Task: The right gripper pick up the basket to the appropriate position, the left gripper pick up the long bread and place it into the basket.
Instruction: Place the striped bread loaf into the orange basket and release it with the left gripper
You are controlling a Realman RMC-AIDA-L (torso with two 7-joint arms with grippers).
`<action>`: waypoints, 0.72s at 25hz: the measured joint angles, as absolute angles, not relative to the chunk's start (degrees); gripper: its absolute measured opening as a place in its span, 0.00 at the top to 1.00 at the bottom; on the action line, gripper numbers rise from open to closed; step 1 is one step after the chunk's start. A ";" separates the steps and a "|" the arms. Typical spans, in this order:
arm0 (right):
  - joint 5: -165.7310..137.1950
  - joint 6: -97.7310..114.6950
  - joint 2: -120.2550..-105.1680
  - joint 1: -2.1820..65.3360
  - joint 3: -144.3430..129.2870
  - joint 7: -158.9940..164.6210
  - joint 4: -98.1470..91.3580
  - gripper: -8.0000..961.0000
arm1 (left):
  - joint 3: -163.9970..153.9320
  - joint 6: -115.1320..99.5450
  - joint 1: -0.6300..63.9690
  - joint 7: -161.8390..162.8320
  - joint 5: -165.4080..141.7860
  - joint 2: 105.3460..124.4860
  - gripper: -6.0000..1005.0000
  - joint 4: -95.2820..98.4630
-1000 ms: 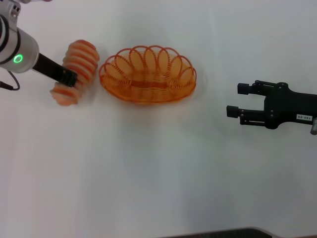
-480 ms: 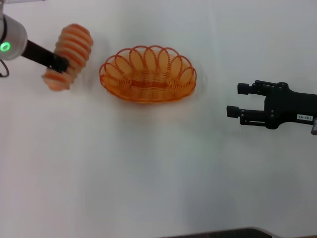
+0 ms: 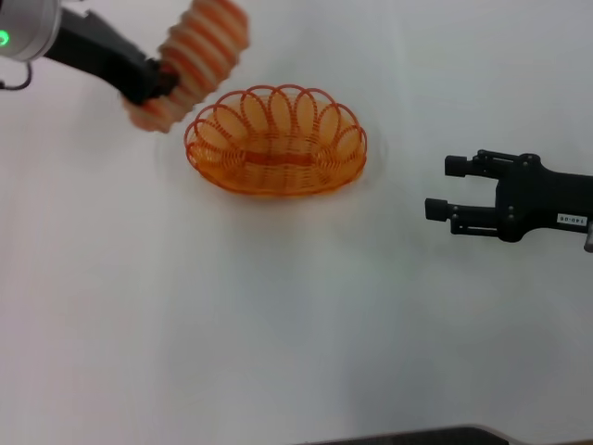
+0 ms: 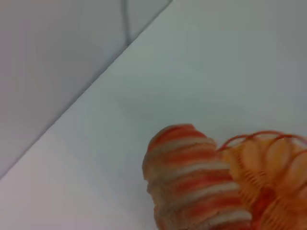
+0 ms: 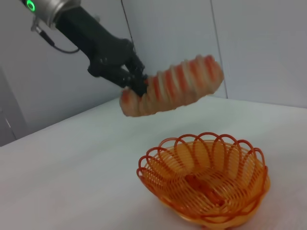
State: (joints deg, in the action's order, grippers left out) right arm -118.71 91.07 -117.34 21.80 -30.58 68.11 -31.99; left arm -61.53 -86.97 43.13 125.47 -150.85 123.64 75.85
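My left gripper is shut on the long bread, an orange and cream striped loaf, and holds it in the air above the basket's far left rim. The right wrist view shows the bread tilted, well above the basket, with the left gripper clamped near its lower end. The orange wire basket sits empty on the white table. The left wrist view shows the bread beside the basket. My right gripper is open and empty, to the right of the basket and apart from it.
A white table spreads all around the basket. A grey wall stands behind the table's far edge. A dark edge marks the table's near side.
My left gripper has lifted the bread off the table and carried it right, from beside the basket's left end to above its far left rim. The right arm and basket have not moved.
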 joint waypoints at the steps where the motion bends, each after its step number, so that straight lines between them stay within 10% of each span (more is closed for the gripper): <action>1: -118.77 91.07 -117.33 21.80 -30.66 68.11 -31.99 0.16 | -61.56 -87.65 43.34 124.30 -149.89 123.64 0.86 76.11; 18: -118.92 91.29 -117.33 21.80 -30.94 68.11 -31.99 0.16 | -73.69 -86.04 45.43 111.80 -142.07 124.07 0.87 72.62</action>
